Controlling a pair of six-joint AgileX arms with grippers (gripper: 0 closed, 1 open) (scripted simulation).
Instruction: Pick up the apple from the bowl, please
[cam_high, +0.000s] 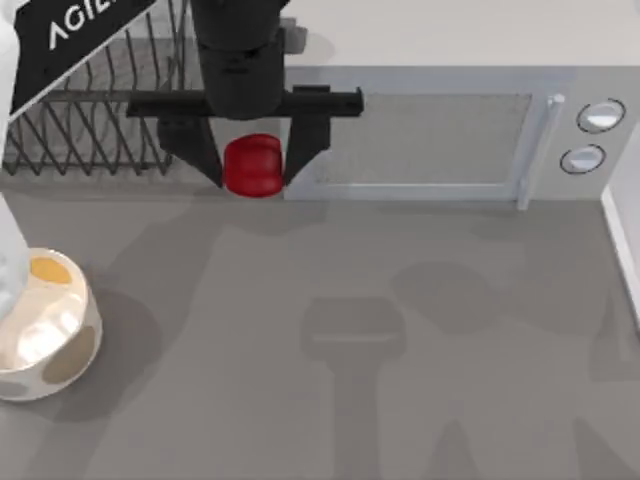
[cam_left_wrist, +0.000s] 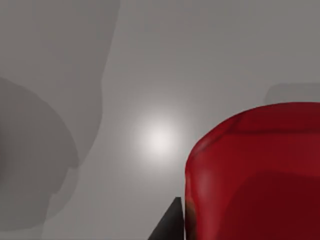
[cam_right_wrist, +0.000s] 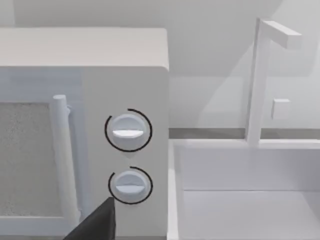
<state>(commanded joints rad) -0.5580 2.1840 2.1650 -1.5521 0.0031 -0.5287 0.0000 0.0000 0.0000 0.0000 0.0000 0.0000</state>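
The apple (cam_high: 252, 165) is being gripped between the two dark fingers of the left gripper (cam_high: 254, 160), which is being held high above the table (cam_high: 400, 330) at the back, in front of the wire rack (cam_high: 90, 120) and just beside the left end of the microwave (cam_high: 440, 135) in the top view. The fingers are being pressed against the apple's left and right sides, so the fruit is being carried clear of the table and well apart from the bowl (cam_high: 60, 350). The bowl is being left at the table's left edge, its shiny inside facing up and an orange spot showing on its wall. In the left wrist view the apple (cam_left_wrist: 255, 175) is being shown close up against the grey table (cam_left_wrist: 150, 75), with a dark fingertip (cam_left_wrist: 167, 225) touching its side. In the right wrist view the microwave (cam_right_wrist: 125, 90) with its two dials and a sink (cam_right_wrist: 250, 190) with a tap are being faced, and a dark finger (cam_right_wrist: 97, 222) of the right gripper is being seen at the edge; whether that gripper is released or clenched cannot be told.
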